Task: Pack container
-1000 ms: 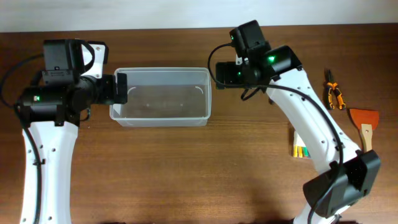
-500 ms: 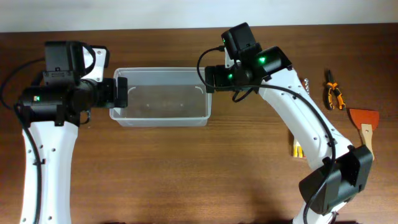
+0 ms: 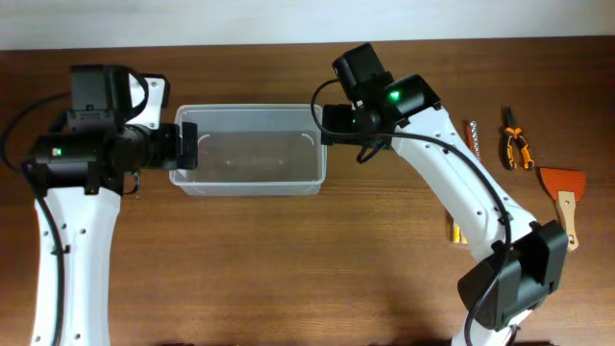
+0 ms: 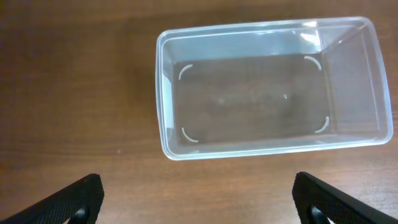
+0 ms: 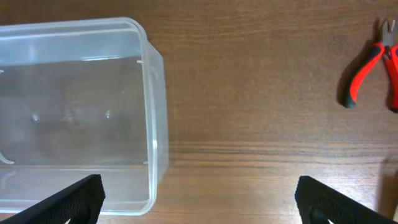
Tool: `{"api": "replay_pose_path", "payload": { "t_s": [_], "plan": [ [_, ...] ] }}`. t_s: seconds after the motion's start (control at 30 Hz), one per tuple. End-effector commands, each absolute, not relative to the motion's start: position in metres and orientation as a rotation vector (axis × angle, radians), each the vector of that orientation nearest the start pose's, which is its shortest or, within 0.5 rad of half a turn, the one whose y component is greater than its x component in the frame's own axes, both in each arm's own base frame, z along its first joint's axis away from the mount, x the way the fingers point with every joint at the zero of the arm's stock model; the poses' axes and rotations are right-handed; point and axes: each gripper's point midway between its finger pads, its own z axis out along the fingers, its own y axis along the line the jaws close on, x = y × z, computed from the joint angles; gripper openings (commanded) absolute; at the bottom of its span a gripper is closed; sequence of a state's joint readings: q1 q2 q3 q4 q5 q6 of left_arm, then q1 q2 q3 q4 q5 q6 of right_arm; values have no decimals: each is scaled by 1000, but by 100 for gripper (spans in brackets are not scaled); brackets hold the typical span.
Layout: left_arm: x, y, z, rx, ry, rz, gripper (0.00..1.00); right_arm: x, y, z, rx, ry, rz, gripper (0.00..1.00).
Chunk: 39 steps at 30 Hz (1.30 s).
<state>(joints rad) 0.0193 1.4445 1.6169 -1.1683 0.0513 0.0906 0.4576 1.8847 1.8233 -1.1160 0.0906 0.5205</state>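
A clear plastic container [image 3: 250, 154] sat empty, left of centre on the wooden table [image 3: 288, 269]. The left gripper [image 3: 185, 144] hung at its left end and the right gripper [image 3: 325, 123] at its right end. Both had their jaws wide apart and held nothing, probably poised to steady the container. Pliers [image 3: 516, 149] and a scraper [image 3: 564, 192] lay close together at the table's right edge, likely awaiting packing.

- Left arm [image 3: 72, 250] runs forward along the left side, wrist bent inward; left pincer [image 3: 187, 144] points right, jaws spread wide, holding nothing
- Right arm [image 3: 466, 183] reaches diagonally forward-left from its base; right pincer [image 3: 325, 123] points left, jaws spread wide, holding nothing
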Motion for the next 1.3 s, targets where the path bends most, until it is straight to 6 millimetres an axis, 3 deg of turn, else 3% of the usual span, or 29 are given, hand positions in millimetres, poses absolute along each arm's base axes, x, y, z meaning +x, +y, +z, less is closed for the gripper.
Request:
{"api": "replay_pose_path", "payload": {
  "t_s": [0.0,0.13,0.3,0.6,0.97,1.27],
  "plan": [
    [354,0,265,125,2590,-10,99,407,197,182,20,2729,123,99],
    [362,1,251,125,2627,-14,99,407,203,175,-15,2716,49,99],
    [361,0,240,110,2673,-23,99,420,211,178,-35,2665,80,99],
    [359,0,239,110,2683,-24,99,416,207,124,-80,2801,-29,99],
    [360,0,239,107,2680,-25,99,419,206,107,-109,2827,-56,99],
    [359,0,239,107,2682,-25,99,424,201,107,-86,2819,-52,99]
  ]
}}
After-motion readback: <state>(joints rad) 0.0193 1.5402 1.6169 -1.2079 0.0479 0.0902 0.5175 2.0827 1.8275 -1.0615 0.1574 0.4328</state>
